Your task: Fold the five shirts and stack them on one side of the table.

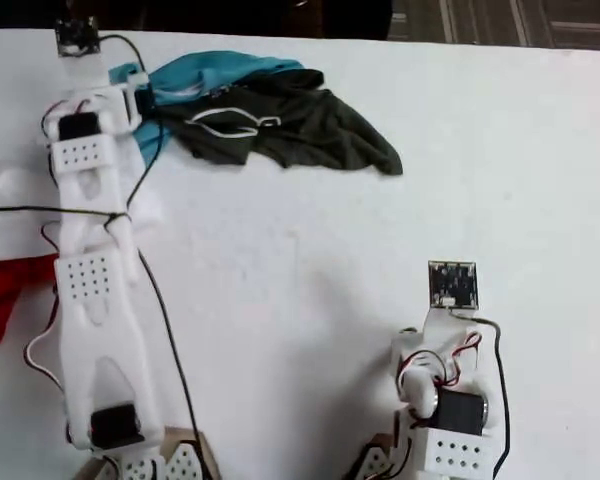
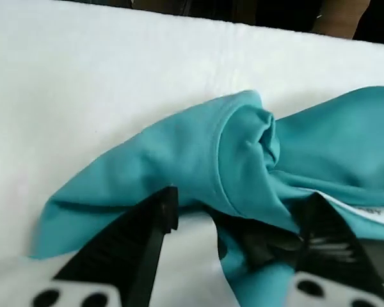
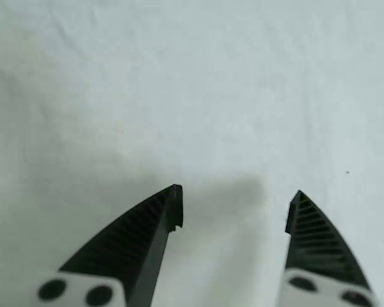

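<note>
Your left claw (image 2: 243, 214) is spread wide, straddling a bunched fold of the crumpled teal cotton shirt (image 2: 179, 153). It looks set to pinch and drag it clear of the dark grey shirt (image 1: 300, 125) overlapping it. From above, both lie at eleven o'clock on the white table (image 1: 400, 220), the grey at the teal's four o'clock. Your right claw (image 3: 235, 208), also spread, hangs over bare tabletop at five o'clock, well apart.

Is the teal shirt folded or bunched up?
Bunched, not folded. The teal shirt lies in a twisted heap touching the dark shirt; the left wrist view shows its cloth rolled and creased.
</note>
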Robot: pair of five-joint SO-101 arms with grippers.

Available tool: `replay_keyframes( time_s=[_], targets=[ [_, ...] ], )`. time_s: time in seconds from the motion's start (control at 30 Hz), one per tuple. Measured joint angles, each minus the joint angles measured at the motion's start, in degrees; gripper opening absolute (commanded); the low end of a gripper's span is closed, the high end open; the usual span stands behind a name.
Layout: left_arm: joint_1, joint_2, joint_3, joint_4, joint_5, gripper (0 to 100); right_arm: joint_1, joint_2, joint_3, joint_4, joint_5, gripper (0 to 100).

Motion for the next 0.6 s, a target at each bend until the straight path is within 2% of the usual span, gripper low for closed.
replay_keyframes(
  time_s=[0.07,0.17,0.2,0.37,0.6],
  targets=[
    [0.00,1.49,0.00,-2.11,-1.41,23,0.00,0.00,0.00,0.00,0.00,26.2],
    [0.09,2.29,0.00,-3.25,-4.40,0,0.00,0.00,0.00,0.00,0.00,26.2],
    [0.26,2.29,0.00,-3.34,-4.84,4,0.00,0.00,0.00,0.00,0.00,26.2],
    [-0.88,2.46,-1.49,-1.49,-5.54,3,0.00,0.00,0.00,0.00,0.00,26.2],
    [-3.87,2.11,-16.26,17.05,-5.54,3,0.00,0.00,0.00,0.00,0.00,26.2]
  ],
)
